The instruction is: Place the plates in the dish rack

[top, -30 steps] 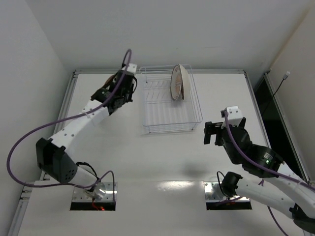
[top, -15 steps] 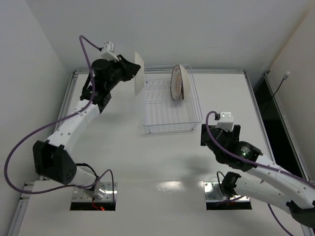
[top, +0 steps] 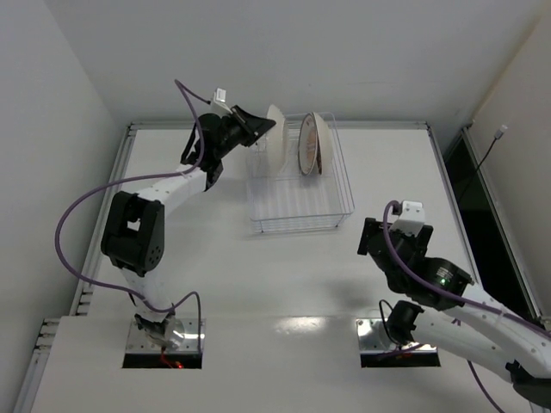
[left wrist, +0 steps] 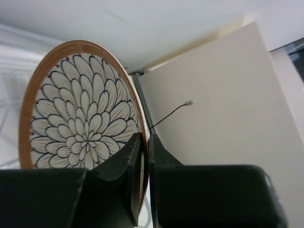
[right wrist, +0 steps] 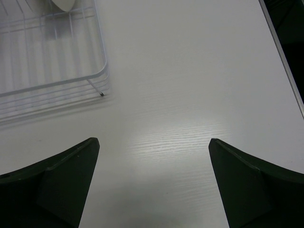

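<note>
My left gripper (top: 261, 128) is shut on the rim of the white petal-patterned plate (top: 275, 134) and holds it upright on edge over the far left part of the dish rack (top: 301, 208). In the left wrist view the plate (left wrist: 76, 114) shows its brown rim and dark-lined petals, with its edge pinched at the gripper (left wrist: 145, 145). Upright plates (top: 312, 144) stand close together in the rack's far right slots, a brown face showing. My right gripper (top: 375, 236) is open and empty over bare table right of the rack, as the right wrist view (right wrist: 154, 147) also shows.
The rack's near right corner (right wrist: 97, 90) lies at the upper left of the right wrist view, with a plate's lower edge (right wrist: 66, 4) at the top. A metal rail (top: 448, 172) runs along the table's right edge. White walls close the back and left.
My left arm has lifted the petal plate from left of the rack and swung it right, over the rack's far left slots. My right arm has shifted slightly and stays open.
</note>
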Controlling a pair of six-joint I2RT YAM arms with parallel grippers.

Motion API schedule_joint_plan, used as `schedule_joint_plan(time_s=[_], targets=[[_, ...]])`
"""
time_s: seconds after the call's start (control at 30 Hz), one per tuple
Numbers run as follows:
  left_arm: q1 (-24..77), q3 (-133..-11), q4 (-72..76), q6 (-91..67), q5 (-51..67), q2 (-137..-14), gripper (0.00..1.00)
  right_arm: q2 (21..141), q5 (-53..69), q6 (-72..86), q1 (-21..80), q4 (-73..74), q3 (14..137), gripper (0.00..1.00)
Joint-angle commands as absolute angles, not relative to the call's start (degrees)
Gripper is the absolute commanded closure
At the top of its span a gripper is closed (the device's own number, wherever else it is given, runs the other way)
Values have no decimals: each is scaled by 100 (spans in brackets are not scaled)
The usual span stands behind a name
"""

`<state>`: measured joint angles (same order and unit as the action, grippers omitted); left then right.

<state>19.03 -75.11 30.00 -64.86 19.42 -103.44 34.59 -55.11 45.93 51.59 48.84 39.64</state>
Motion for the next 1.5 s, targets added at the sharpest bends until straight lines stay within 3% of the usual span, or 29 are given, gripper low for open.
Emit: schedule_joint_plan(time_s=[0.0,0.13,0.33,0.87,1.47], targets=[[2171,-8191,4982,-7004,2057,-10300,100,3691,-5660,4711,5194,4693,3981,0],[2171,-8551,5335,-7392,2057,-10529,100,3762,-5608,4659,5247,4693,3981,0],[2364,-8930,4720,-7032,1784,-10661,100,3709,-5607,4658,5247,4693,3981,0],[2636,-8446,3929,-6064,458,-10257,100,3762,-5555,4605,5247,4641,3981,0],[3040,-8050,4175,-5898,-693,-10476,100,3814,-5555,4553,5247,4588,3981,0]])
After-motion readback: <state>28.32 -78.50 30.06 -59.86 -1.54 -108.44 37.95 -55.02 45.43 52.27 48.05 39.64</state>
